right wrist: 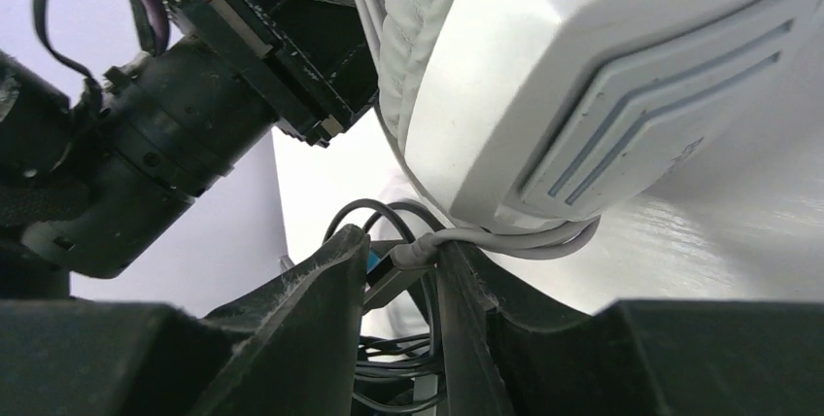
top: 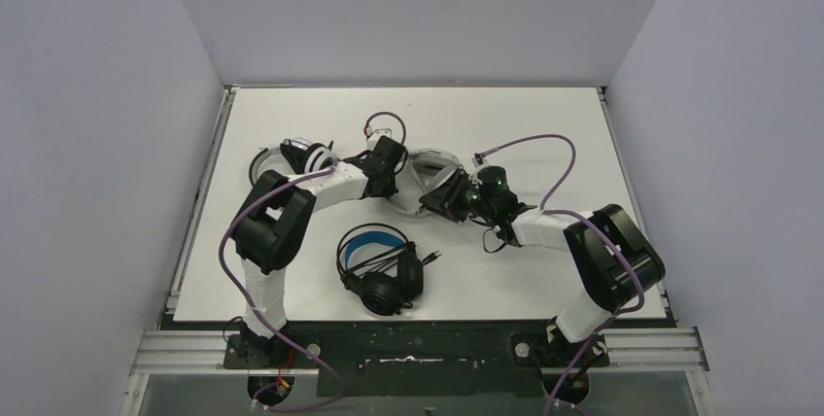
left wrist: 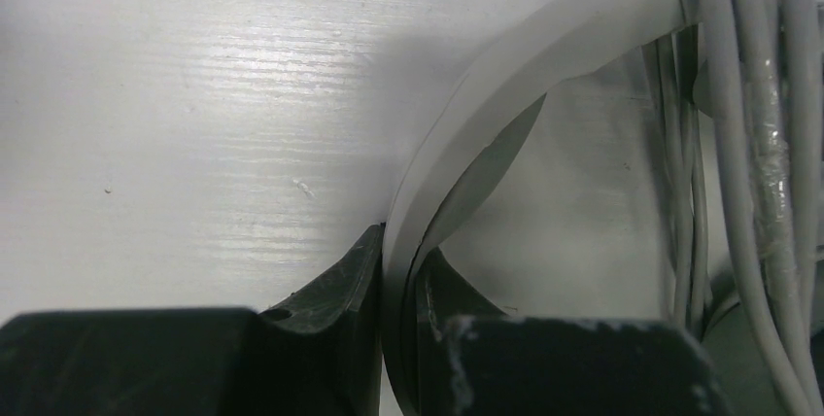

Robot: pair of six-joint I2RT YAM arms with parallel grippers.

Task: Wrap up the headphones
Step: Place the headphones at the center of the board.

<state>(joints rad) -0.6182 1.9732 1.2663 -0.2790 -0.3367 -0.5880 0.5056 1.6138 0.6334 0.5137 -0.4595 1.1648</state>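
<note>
White table [top: 544,124], grey walls [top: 97,95]; left claw [left wrist: 399,275] clamps white headset [top: 425,165] by headband [left wrist: 544,56]; right claw [right wrist: 398,275] unclear.

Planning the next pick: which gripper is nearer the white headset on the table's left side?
Left. The left gripper, shut on the middle headset, sits just right of the left-side headset; the right gripper lies farther right.

My left arm [top: 280,226] and right arm [top: 610,259] are black at the joints and white-wrapped along the links, each trailed by a looping purple cable [top: 229,241]. The fingers [right wrist: 311,324] of my right end effector [right wrist: 402,275] are scuffed black plastic.
</note>
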